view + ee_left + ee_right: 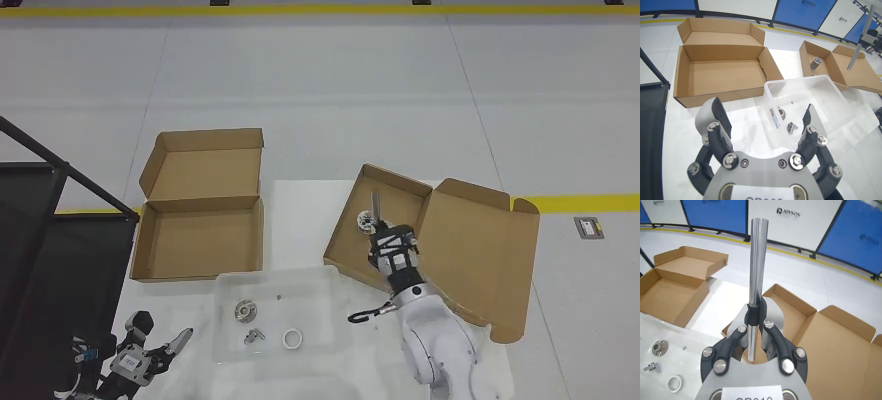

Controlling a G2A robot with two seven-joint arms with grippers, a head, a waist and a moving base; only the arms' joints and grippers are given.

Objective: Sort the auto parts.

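right jaws clamp a long, mirror-bright metal rod (757, 262); left jaws gape empty.

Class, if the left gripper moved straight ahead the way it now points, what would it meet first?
Hard to say: seen from above, the left gripper, fingers open, points toward the clear bin. Depth is unclear, so what it would meet first, if anything, can't be told.

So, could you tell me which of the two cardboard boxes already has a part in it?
The box below the right gripper: a metal part stands in its corner, unlike the other box.
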